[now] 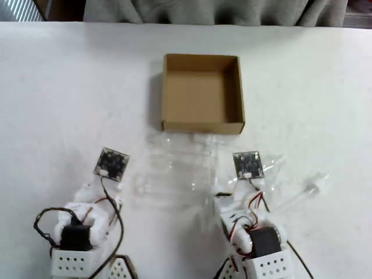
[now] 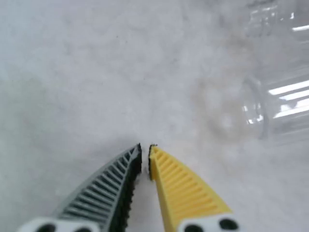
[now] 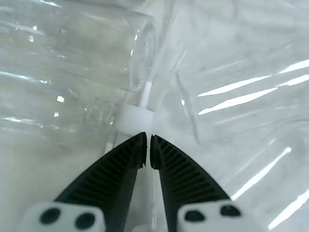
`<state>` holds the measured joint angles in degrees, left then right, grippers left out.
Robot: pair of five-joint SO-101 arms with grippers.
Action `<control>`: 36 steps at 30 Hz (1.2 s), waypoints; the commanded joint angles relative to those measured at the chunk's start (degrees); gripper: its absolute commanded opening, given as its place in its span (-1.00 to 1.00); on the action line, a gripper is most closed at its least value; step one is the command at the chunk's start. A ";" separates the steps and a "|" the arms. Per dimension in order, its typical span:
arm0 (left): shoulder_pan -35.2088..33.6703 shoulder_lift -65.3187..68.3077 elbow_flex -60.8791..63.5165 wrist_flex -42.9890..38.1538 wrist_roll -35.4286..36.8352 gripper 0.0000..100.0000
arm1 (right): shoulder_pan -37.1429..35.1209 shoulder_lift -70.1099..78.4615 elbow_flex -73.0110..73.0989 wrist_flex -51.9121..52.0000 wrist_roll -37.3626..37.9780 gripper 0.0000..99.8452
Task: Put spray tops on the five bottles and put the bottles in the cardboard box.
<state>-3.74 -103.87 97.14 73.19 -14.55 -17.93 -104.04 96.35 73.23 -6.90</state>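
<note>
Hand (image 3: 148,140) (closed) at spray top (image 3: 136,118)

One cardboard box (image 1: 202,125). Two arms, with one claw each: a left claw (image 2: 145,147) and a right claw (image 3: 148,137). Clear bottles (image 1: 174,168) lie overlapping just beside the box. At least three show, but the full number cannot be told. Two spray tops: one spray top (image 3: 136,118) among the bottles, another spray top (image 1: 317,185) farther from the box.

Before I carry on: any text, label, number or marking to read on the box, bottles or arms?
No text can be read anywhere.
The cardboard box: plain walls, no print.
The clear bottles: no label.
The small boards on the arms: anything on them is too blurred to read.
</note>
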 commanded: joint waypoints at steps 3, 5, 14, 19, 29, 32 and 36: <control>1.36 -0.66 -0.18 0.35 -0.35 -0.89 | 1.01 0.57 0.53 -0.40 -0.09 -0.97; 1.27 -0.66 -0.18 0.35 -0.35 -0.89 | 1.10 0.57 0.53 -0.40 -0.18 -0.97; 1.27 -0.66 -0.26 0.35 -0.53 -0.89 | 1.10 0.57 0.53 -0.40 -0.09 -0.97; 1.27 -0.66 -0.18 0.35 -0.53 -0.89 | 1.19 0.57 -0.70 -0.22 -0.09 -0.96; 1.45 -0.66 -0.18 0.35 -0.53 -0.89 | 3.65 0.57 -7.03 -3.12 -0.09 -0.96; 1.36 -0.66 -0.18 0.35 -0.53 -0.89 | 3.91 0.57 -6.95 -6.29 -0.09 -0.96; 1.36 -0.66 -0.18 0.35 -0.53 -0.89 | 3.91 0.57 -6.95 -6.20 0.00 -0.96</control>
<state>-2.95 -103.87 97.14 73.19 -14.55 -14.42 -103.96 92.31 68.40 -6.90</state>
